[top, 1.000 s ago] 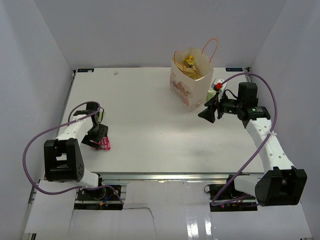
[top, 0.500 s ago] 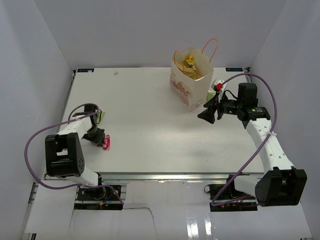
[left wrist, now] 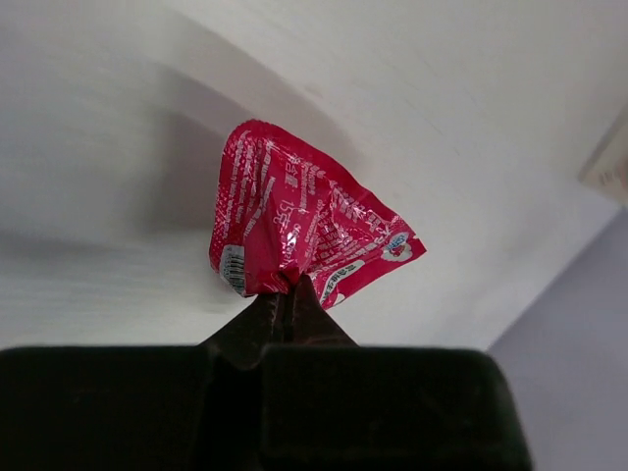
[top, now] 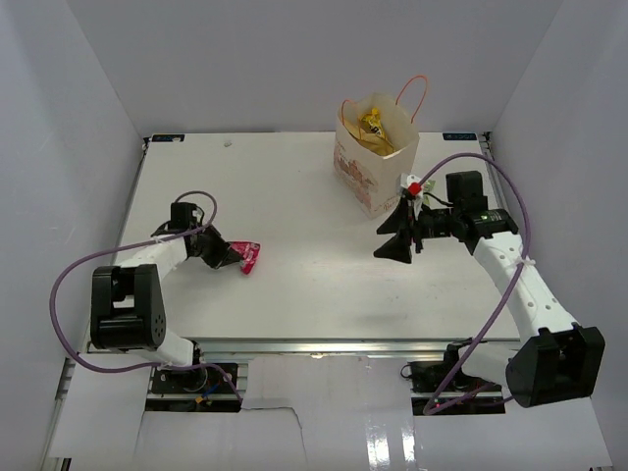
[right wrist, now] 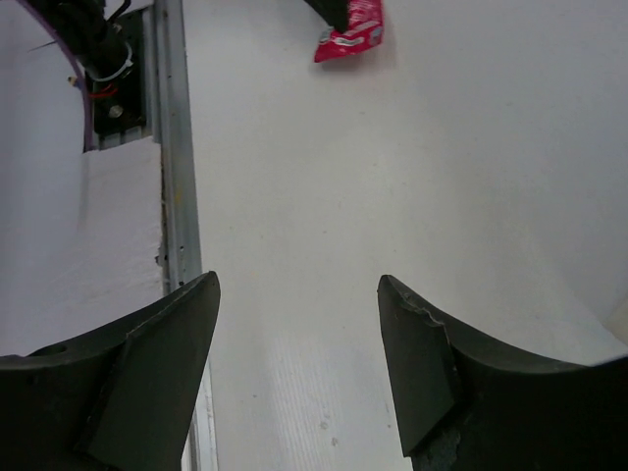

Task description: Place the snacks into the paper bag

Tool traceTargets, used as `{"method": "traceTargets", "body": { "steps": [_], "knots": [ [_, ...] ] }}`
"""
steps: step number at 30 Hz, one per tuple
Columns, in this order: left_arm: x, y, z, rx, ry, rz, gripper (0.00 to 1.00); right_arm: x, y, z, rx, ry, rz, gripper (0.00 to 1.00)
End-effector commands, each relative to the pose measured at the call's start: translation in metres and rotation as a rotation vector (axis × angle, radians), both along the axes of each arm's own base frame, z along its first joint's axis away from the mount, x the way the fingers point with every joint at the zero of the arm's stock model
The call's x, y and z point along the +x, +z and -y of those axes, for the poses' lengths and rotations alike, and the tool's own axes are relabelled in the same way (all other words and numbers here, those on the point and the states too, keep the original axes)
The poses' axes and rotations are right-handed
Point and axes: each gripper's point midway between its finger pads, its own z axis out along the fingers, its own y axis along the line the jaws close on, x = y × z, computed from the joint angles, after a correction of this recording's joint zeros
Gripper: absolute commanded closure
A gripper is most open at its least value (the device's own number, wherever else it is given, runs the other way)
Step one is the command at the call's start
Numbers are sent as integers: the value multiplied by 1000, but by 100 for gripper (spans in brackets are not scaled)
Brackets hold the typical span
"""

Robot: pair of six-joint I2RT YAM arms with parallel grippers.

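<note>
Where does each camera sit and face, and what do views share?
Top external: above and behind, looking down on the table; left arm and right arm show.
Left wrist: on the left gripper, facing the pink packet it pinches.
Right wrist: on the open right gripper, looking across the table.
Shared: all three show that packet.

Left arm [top: 157,252] and right arm [top: 527,294] — white tubular links, boxy black joints, each trailing a looping purple cable [top: 57,294]; left claw [left wrist: 291,299] and right claw [right wrist: 297,287] are matte-black wedges.

The left gripper [top: 234,257] sits low, pinched tight on the pink packet [top: 249,257] — the right gripper [top: 392,240], raised on its bent arm, stands spread.
</note>
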Motion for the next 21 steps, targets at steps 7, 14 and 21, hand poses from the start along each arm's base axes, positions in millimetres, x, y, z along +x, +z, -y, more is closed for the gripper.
{"method": "traceTargets", "body": {
  "steps": [7, 14, 21],
  "knots": [
    [3, 82, 159, -371, -689, 445, 100, -12, -39, -52, -101, -61, -250, 29],
    [-3, 93, 215, -417, -811, 484, 100, 31, -66, -77, -144, -454, -489, 28],
    [-15, 105, 240, -463, -866, 502, 100, 44, -91, -96, -187, -482, -594, 29]
  ]
}}
